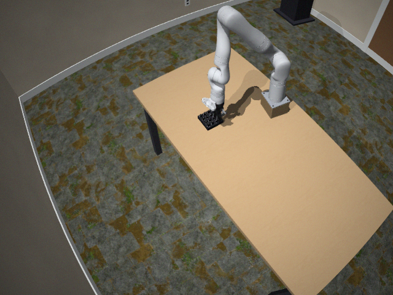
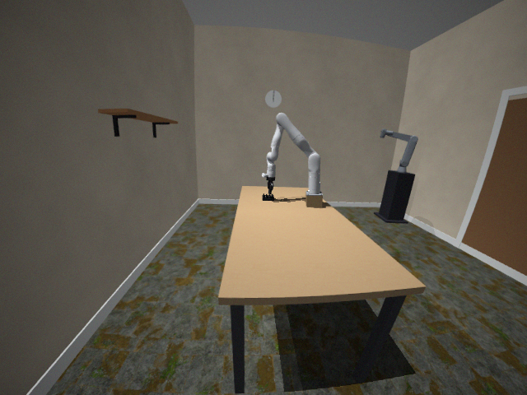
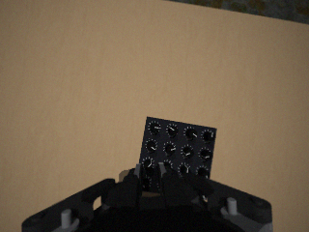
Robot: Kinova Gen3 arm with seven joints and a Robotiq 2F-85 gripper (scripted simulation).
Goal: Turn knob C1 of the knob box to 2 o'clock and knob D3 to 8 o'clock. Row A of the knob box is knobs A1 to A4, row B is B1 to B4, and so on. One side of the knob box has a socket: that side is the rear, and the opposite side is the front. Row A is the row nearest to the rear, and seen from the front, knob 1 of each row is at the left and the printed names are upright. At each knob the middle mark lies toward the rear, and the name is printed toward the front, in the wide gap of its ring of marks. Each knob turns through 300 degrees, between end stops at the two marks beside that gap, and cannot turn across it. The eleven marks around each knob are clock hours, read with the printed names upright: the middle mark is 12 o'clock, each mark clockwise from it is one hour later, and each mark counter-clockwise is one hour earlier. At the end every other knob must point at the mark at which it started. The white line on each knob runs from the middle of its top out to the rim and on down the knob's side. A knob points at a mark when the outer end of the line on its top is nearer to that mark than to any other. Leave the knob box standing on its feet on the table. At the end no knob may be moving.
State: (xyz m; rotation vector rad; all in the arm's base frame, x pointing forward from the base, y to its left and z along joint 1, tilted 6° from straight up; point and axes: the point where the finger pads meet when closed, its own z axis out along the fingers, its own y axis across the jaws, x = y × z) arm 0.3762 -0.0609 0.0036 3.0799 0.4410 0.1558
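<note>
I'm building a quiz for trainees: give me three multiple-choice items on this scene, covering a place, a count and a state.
1. The square black knob box sits on the long tan wooden table:
A. at the arm-base end
B. mid-table
C. at the opposite end

2. Knobs per row:
A. three
B. four
C. five

3. The box is:
A. flat on the table
B. tipped
C. lifted

Key: 1 A, the box is near the arm's base. 2 B, the wrist view shows four across. 3 A, it rests level below the black gripper.
</note>
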